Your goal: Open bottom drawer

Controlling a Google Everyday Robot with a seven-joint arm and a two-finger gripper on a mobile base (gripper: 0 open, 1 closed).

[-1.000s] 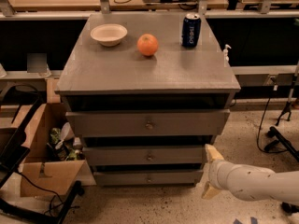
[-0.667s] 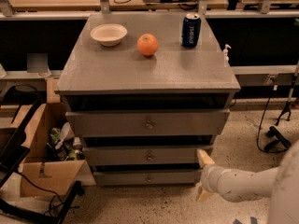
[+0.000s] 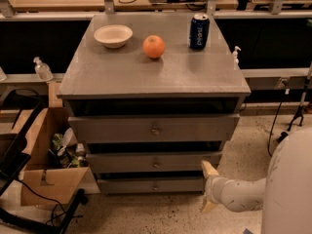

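The bottom drawer point(image 3: 126, 185) is the lowest grey front of the grey cabinet point(image 3: 122, 77), with a small round metal knob point(image 3: 155, 185) at its centre. It sits nearly flush under the two drawers above. My gripper point(image 3: 208, 187) is low at the drawer's right end, on a white arm reaching in from the lower right. Its two pale fingertips point(image 3: 210, 169) are spread apart, one above the other, with nothing between them. It is well to the right of the knob.
On the cabinet top stand a white bowl point(image 3: 113, 35), an orange point(image 3: 153, 46) and a blue can point(image 3: 199, 31). An open cardboard box point(image 3: 46, 177) with clutter and black cables sit on the floor at left. A wooden desk runs behind.
My arm has moved down and slightly left, bringing the gripper to the bottom drawer's right end. The drawers have not moved.
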